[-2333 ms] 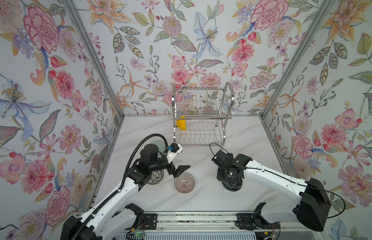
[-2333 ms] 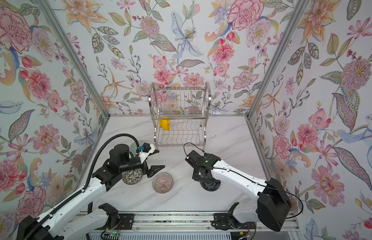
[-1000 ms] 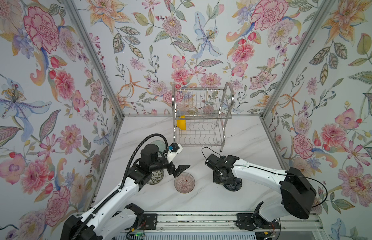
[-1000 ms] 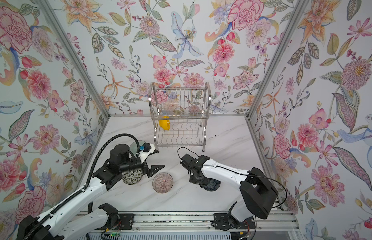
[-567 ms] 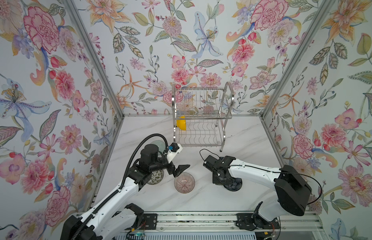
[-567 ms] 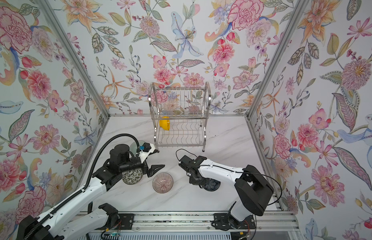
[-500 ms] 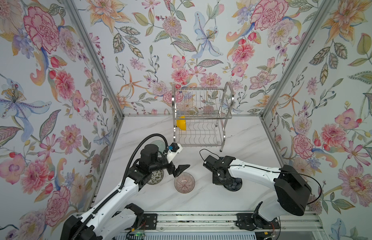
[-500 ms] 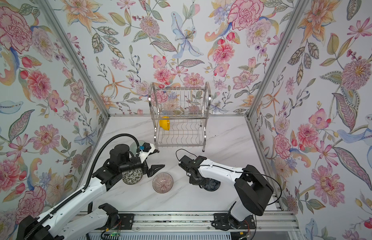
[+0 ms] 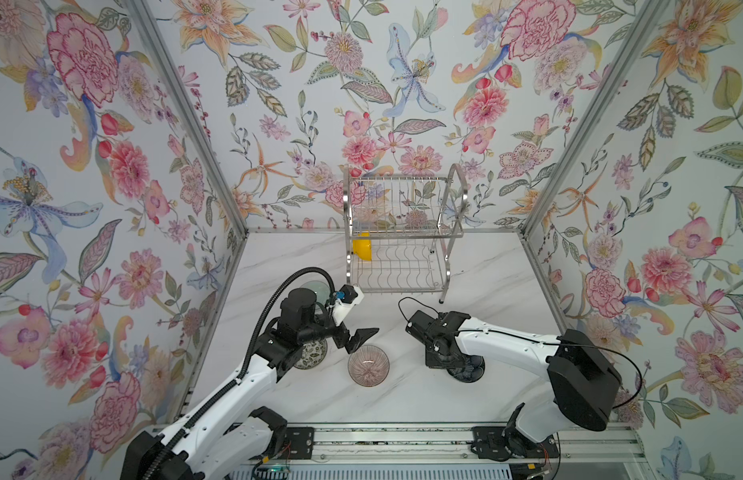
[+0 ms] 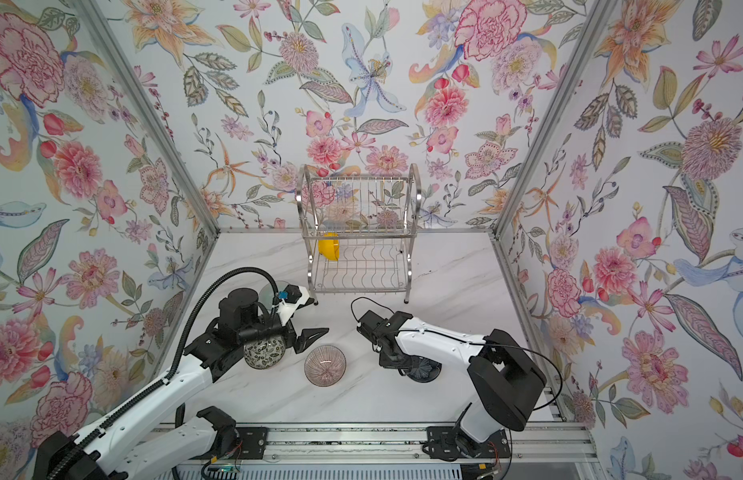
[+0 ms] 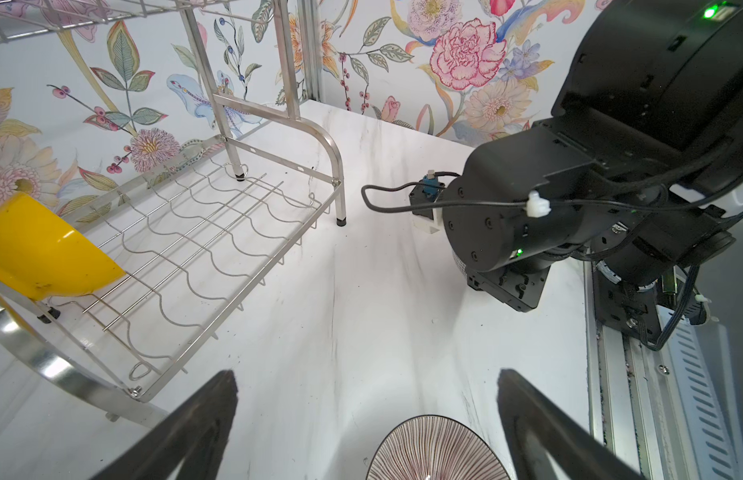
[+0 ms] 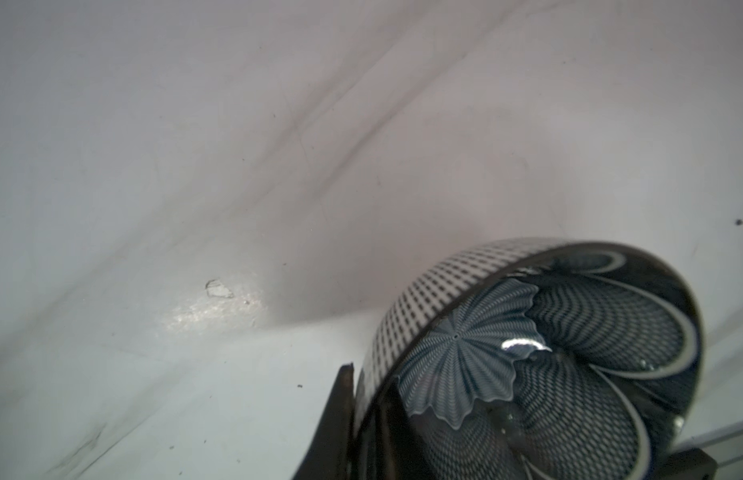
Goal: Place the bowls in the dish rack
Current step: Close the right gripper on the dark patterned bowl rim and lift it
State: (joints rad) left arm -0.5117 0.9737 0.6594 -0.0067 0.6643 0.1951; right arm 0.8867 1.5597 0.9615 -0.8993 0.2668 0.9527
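Observation:
The dish rack (image 9: pixel 403 232) (image 10: pixel 357 232) (image 11: pixel 220 232) stands at the back with a yellow bowl (image 9: pixel 361 248) (image 10: pixel 329 246) (image 11: pixel 41 249) on edge in its lower tier. My right gripper (image 9: pixel 442 361) (image 10: pixel 396 361) (image 12: pixel 365 399) is shut on the rim of the dark navy bowl (image 9: pixel 467 370) (image 10: pixel 423 368) (image 12: pixel 548 353), one finger outside and one inside. My left gripper (image 9: pixel 359 338) (image 10: pixel 311 338) (image 11: pixel 367 376) hangs open high in the air near the pink ribbed bowl (image 9: pixel 368 365) (image 10: pixel 324 365) (image 11: pixel 438 451). Under the left arm sit the speckled bowl (image 9: pixel 310 357) (image 10: pixel 263 353) and the pale green bowl (image 9: pixel 313 286) (image 10: pixel 274 289).
Flowered walls close in the white marble table (image 9: pixel 486 270) on three sides. A metal rail (image 9: pixel 382 440) with both arm bases runs along the front edge. The rack's upper tier (image 9: pixel 403 208) holds nothing.
My right gripper has closed on the navy bowl's rim, and its arm has swung a little to the left. The left arm and the other bowls have not moved.

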